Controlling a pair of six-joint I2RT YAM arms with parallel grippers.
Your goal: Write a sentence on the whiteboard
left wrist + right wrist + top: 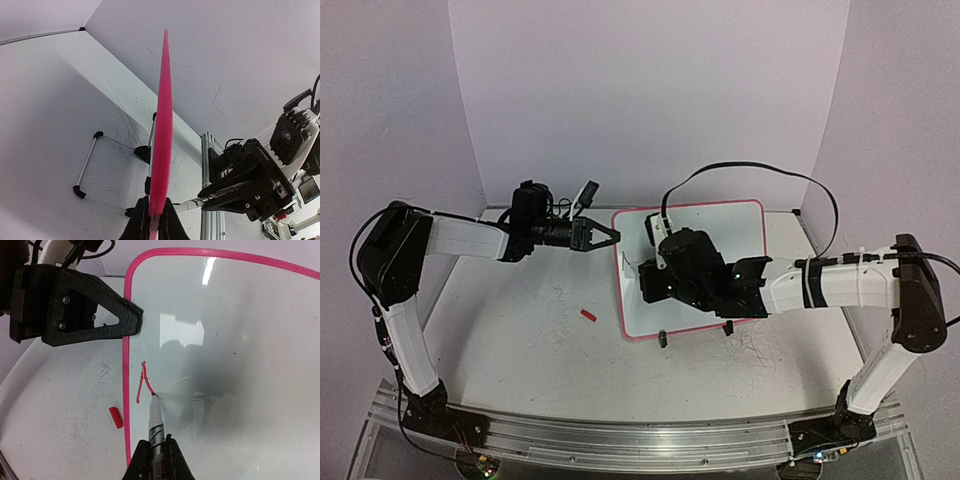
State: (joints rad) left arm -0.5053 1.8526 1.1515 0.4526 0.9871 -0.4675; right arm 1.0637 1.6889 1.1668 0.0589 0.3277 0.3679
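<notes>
Both my claws work at the whiteboard, with the marker tip on its face.

The table carries the whiteboard, which is propped on its black feet. My left claw is closed tight on the whiteboard's left rim, the pink edge pinched between its fingers. My right claw, in front of the whiteboard's face, is closed on a marker whose tip touches the white near the left rim. The sentence is just a first red stroke there, ending at the tip. A red cap lies just left of the rim.
</notes>
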